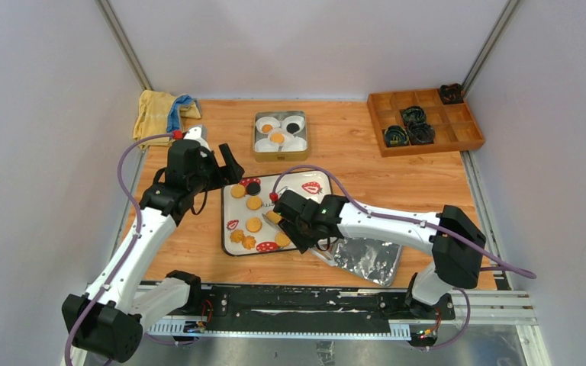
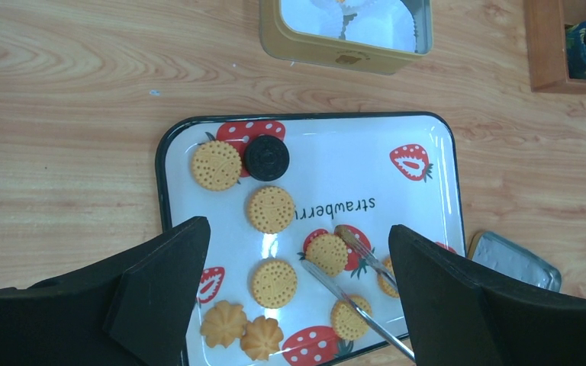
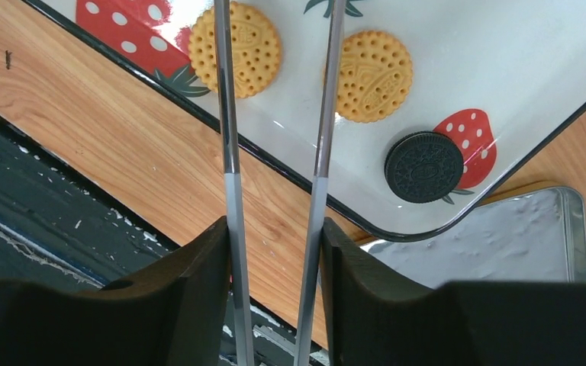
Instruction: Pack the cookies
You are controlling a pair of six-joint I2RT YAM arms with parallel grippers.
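Golden and black cookies (image 2: 271,209) lie spread on the tray (image 2: 427,191). The left gripper (image 1: 229,169) hangs wide open and empty above its far-left corner. The right gripper (image 3: 275,229) clamps tweezers (image 3: 229,114), whose tips seem to straddle one cookie mid-tray; contact is unclear.

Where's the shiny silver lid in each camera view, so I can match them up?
Top external: the silver lid lies lower centre-right, just right of the strawberry tray.
Left wrist: lid at the right edge, lower half.
Right wrist: lid at lower right.
Shared landmark: the tray's rounded corner beside the lid.
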